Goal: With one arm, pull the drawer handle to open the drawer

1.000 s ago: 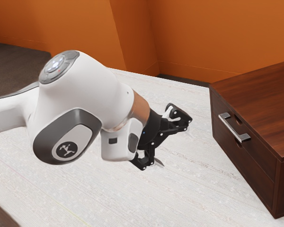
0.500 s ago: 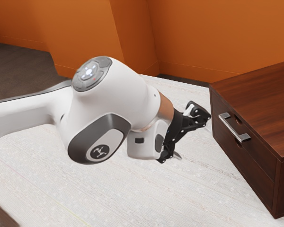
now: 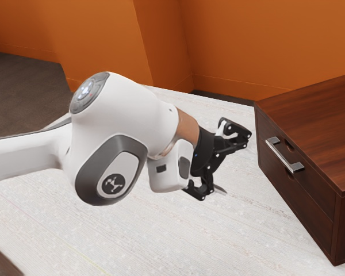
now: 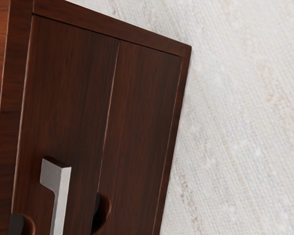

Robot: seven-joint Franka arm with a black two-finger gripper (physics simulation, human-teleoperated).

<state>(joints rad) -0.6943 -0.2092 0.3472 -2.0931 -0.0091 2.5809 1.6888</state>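
White and coarsely woven in look, the surface (image 3: pixel 161 241) runs broad and bare across the foreground of the exterior view, with open room in front of the arm and beneath it. The arm (image 3: pixel 121 138), white with grey joint caps, comes in from the exterior view's left and reaches toward its right, its bulk hanging above the middle of the surface. At its tip the black end effector (image 3: pixel 227 162) is spread wide, one of its fingers (image 3: pixel 233 127) raised and the other low near the surface, and it has hold of nothing. A clear strip of surface lies between it and the dark wooden cabinet (image 3: pixel 322 115), which stands at the exterior view's right with its front edge facing the arm. The drawer (image 4: pixel 68 98) is the upper of two fronts, lying flush with the one below it and level with the cabinet's frame, so it appears closed. Its metal handle (image 3: pixel 284 155) is a flat grey bar standing off the wood, near the end effector but apart from it. In the wrist view the cabinet's outer corner meets the pale surface cleanly. Beyond stand orange walls (image 3: pixel 247 40) and a dark floor (image 3: pixel 17 75).
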